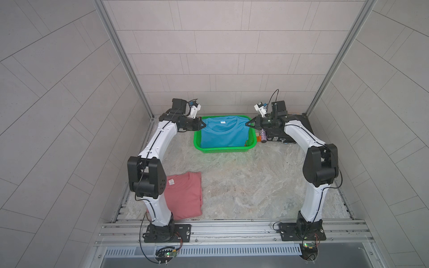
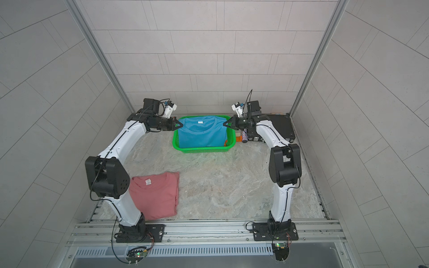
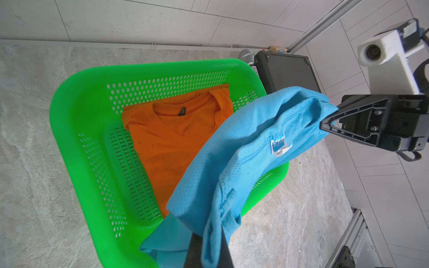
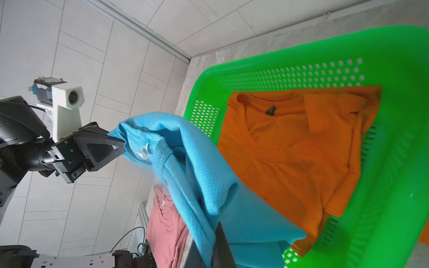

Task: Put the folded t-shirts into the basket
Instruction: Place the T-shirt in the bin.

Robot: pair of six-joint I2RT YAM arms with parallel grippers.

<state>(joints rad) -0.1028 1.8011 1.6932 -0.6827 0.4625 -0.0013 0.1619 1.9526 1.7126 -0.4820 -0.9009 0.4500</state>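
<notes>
Over basket point(image 1: 222, 150), left hand point(image 1: 204, 124), right hand point(image 1: 247, 124) clamping blue t-shirt point(image 1: 222, 135), wrist view bares orange t-shirt point(image 3: 167, 139)

You won't find readable text anywhere. The white label point(image 3: 279, 145) on the blue shirt point(image 3: 232, 162), the dark tag point(image 3: 182, 111) on the orange shirt point(image 3: 167, 143) and the white tag point(image 1: 171, 182) on the pink shirt point(image 1: 183, 197) are all too blurred or small.

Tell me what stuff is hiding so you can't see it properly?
- Orange t-shirt: in both top views the blue t-shirt covers nearly all of it.
- Pink t-shirt: both top views, the left arm hides one side.
- Left end effector: left wrist view, mostly cut off by the picture edge, tips buried in the blue t-shirt.
- Label: wrist views, crumpled, print unreadable.
- Black case: both top views, the right arm covers part.
</notes>
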